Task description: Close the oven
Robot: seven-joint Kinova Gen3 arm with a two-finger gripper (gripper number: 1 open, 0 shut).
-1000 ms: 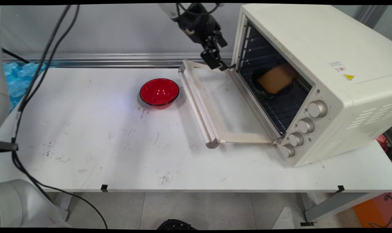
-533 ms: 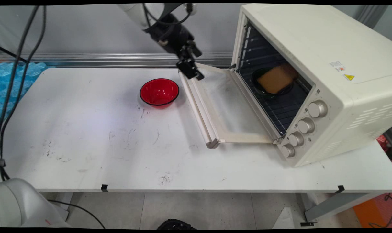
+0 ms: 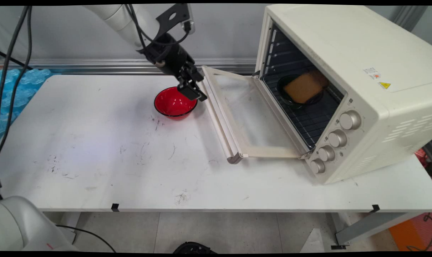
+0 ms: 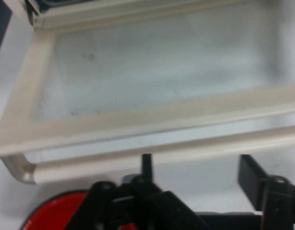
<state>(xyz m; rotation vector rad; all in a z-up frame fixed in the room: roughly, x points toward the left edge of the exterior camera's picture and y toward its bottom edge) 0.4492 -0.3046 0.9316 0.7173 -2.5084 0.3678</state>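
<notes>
Above the red bowl (image 3: 175,101) we see the pincer (image 3: 191,92), hanging at the end of the white arm (image 3: 125,18) that comes in from the upper left. Its two fingers (image 4: 250,179) stand apart with nothing between them, so it is open and holds nothing. From the main view it sits over the bowl's right rim, just beside the far end of the oven door's handle (image 3: 216,121); we cannot tell whether it touches either one. The hand view shows the handle bar running across the picture just beyond the fingertips, with the door's glass pane behind it and a slice of the red bowl at the lower left.

On the right side of the white tabletop (image 3: 105,153) stands a cream toaster oven (image 3: 358,71), its door (image 3: 248,114) let down flat towards the left. Inside, on the wire rack (image 3: 308,121), a dark dish (image 3: 290,100) carries a brown slab that looks like bread (image 3: 303,88). Four knobs (image 3: 337,138) run down the oven's front panel. The bowl rests on the tabletop just left of the open door, apart from it. Black cables (image 3: 12,60) hang at the left edge.
</notes>
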